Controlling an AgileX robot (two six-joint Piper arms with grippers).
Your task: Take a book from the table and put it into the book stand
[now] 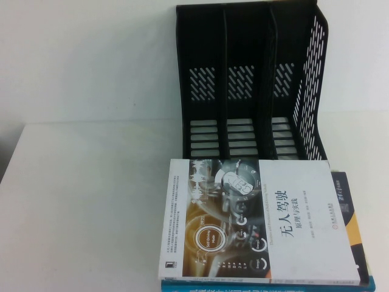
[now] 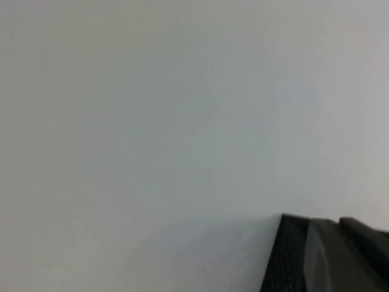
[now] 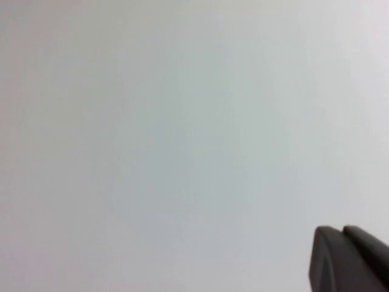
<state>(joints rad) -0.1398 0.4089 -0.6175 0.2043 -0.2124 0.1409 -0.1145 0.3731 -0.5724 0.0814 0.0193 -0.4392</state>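
High view: book [image 1: 255,222] lies flat atop a stack on table [image 1: 91,201], facing the empty book stand [image 1: 249,85]. Left gripper [image 2: 340,255] and right gripper [image 3: 349,261] in motion out of frame, jaws pressed together.

The thick white-covered paperback book [image 1: 255,222] with black Chinese title and dark dashboard photo lies flat atop other books on the plain white table [image 1: 91,201], just before the upright black perforated three-slot plastic book stand [image 1: 249,79].

Plain white wall [image 1: 91,55] behind — evenly lit, bare, faintly greenish.
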